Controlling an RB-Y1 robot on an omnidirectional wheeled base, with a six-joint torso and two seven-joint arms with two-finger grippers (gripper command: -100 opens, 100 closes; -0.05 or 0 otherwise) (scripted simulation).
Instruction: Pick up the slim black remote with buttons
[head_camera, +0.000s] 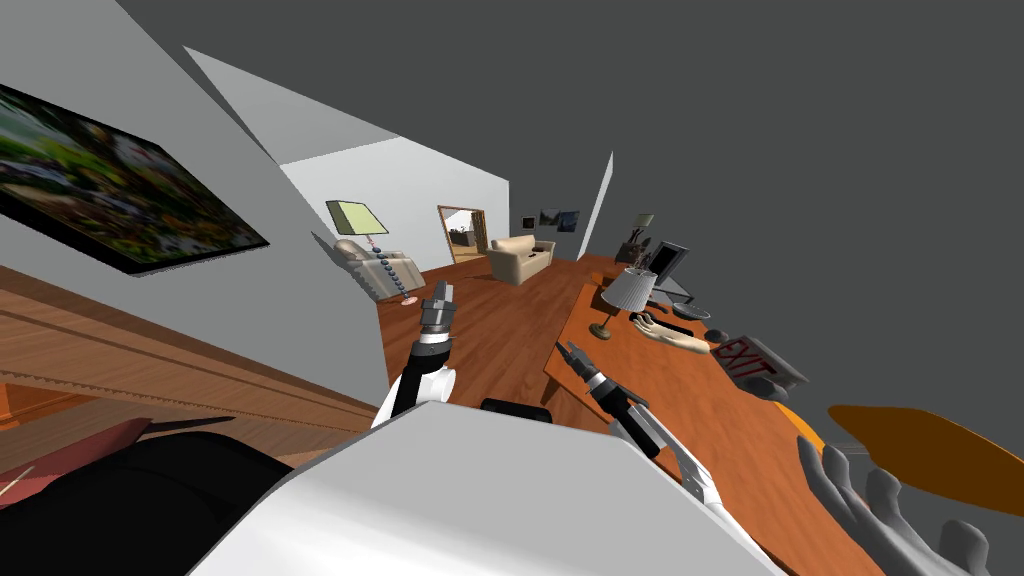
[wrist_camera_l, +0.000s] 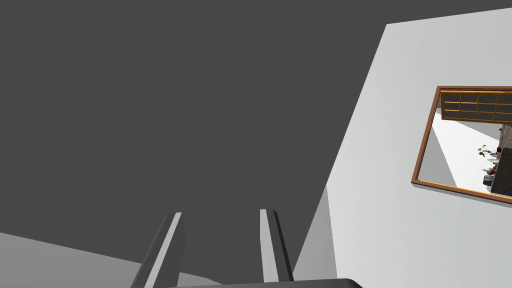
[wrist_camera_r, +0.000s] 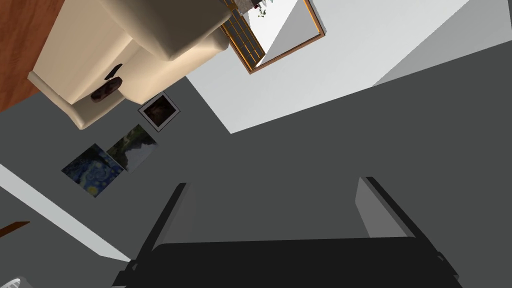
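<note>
- Wears white forearm shells, with dark joint bands behind each hand.
- Ends in thin light grey blades on dark boxes: left gripper, right gripper.

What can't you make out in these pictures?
Head view: dark slim things on the table beyond the lamp, too small to name.
Head view: grey hand shape and orange slab, cut off by the edges.
Right wrist view: small black thing on the sofa, too small to show buttons.
</note>
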